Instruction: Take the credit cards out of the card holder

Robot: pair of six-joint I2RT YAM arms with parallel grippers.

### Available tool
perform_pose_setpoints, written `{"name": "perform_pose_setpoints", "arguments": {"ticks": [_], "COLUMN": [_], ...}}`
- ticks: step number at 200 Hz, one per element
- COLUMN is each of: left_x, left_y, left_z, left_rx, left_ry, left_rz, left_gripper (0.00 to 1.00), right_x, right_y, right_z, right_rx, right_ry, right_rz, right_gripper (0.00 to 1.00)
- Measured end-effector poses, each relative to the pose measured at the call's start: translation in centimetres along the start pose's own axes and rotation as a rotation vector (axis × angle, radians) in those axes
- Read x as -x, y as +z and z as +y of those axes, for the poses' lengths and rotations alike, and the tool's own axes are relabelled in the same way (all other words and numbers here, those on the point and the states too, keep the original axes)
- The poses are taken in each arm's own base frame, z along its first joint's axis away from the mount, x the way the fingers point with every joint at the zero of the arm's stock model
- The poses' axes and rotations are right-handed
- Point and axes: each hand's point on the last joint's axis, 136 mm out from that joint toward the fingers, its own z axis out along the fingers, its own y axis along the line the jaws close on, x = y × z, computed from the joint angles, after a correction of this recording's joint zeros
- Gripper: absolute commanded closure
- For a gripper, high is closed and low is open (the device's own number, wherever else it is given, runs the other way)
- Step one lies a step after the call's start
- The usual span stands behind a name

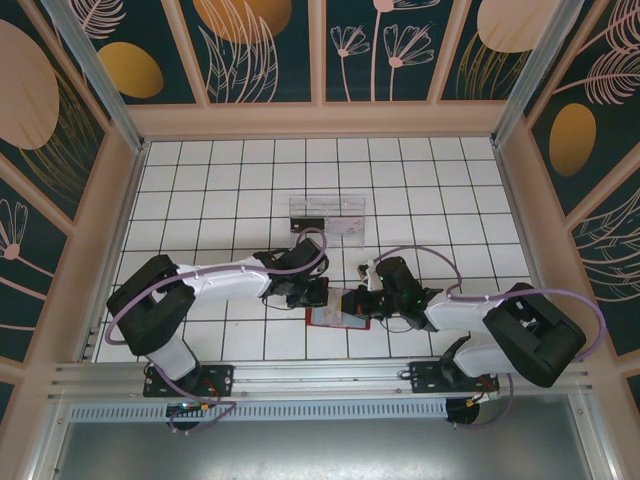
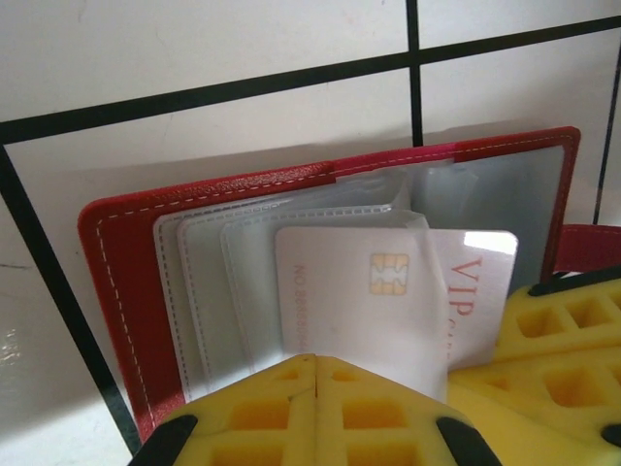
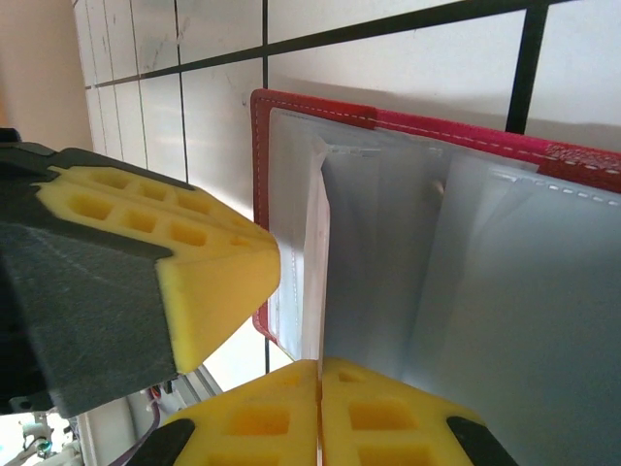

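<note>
The red card holder (image 1: pixel 330 320) lies open on the tiles between both arms. In the left wrist view its red cover (image 2: pixel 116 291) frames clear sleeves. One sleeve holds a white credit card (image 2: pixel 359 291) with a gold chip. The same card's side marked VIP (image 2: pixel 475 282) juts out of the sleeve. My left gripper (image 2: pixel 315 361) is shut, its yellow tips pressed together at the sleeves' near edge. My right gripper (image 3: pixel 319 367) is shut on a thin white card edge (image 3: pixel 315 252) standing up from the holder (image 3: pixel 320 109). The right gripper's fingers (image 2: pixel 563 330) cover the VIP card's corner.
A clear plastic ridged tray (image 1: pixel 328 215) stands on the tiles behind the holder, with a small dark flat piece (image 1: pixel 308 222) in it. The left gripper's fingers (image 3: pixel 204 272) hang over the holder's left part. Wooden walls ring the tiled floor.
</note>
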Motion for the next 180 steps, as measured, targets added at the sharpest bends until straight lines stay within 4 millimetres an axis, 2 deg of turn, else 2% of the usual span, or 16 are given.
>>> {"name": "perform_pose_setpoints", "arguments": {"ticks": [37, 93, 141, 180], "left_x": [-0.4, -0.4, -0.3, -0.3], "left_y": [1.0, 1.2, 1.2, 1.2], "left_z": [0.9, 1.1, 1.1, 1.1], "left_rx": [0.029, 0.039, 0.04, 0.041], "left_ry": [-0.01, 0.004, 0.014, 0.015], "left_rz": [0.025, 0.026, 0.024, 0.023], "left_gripper": [0.95, 0.95, 0.95, 0.95], "right_x": [0.0, 0.0, 0.2, 0.9], "right_y": [0.0, -0.3, -1.8, -3.9], "right_z": [0.0, 0.0, -0.2, -1.0], "right_rx": [0.0, -0.01, -0.056, -0.117], "right_ry": [0.0, 0.001, -0.001, 0.008], "right_rz": [0.0, -0.006, -0.05, -0.125], "right_gripper": [0.91, 0.93, 0.94, 0.94]}}
